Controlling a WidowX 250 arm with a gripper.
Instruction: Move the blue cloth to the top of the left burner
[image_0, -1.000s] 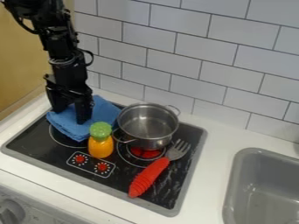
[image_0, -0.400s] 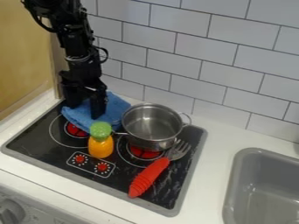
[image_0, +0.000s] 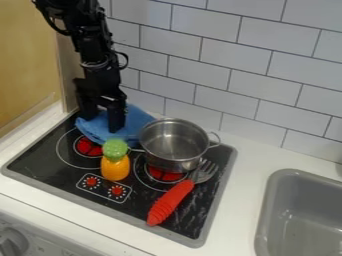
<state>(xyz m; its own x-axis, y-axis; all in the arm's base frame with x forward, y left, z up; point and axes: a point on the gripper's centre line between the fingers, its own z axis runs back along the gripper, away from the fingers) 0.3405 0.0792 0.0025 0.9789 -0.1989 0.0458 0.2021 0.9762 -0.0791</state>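
Over the cloth (image_0: 137, 118): the gripper (image_0: 101, 125), pointing down, jaws wide, with blue between the tips.
Cloth: rumpled at the back left of the stove (image_0: 50, 167), front edge across the rear of the left burner, right edge just beside the pot.
Left burner (image_0: 88, 147): rear part under the cloth; red disc and front-left ring in sight.
Front-left room: black glass between the burner ring and the stove's grey edge.
Bottle (image_0: 115, 168): upright, green top, at the burner ring's front right; tight gap to the pot's left handle.
Pot (image_0: 172, 164): over the rear of the right burner (image_0: 165, 175), left handle toward the bottle, right handle near the stove's right edge.
Fork (image_0: 169, 203): lying aslant, prongs beside the pot, red grip toward the front edge.
Knobs (image_0: 92, 182): in front of the bottle.
Table (image_0: 235, 212): white strip between stove and sink (image_0: 261, 220).
Wall (image_0: 280, 102): tiled, behind the stove.
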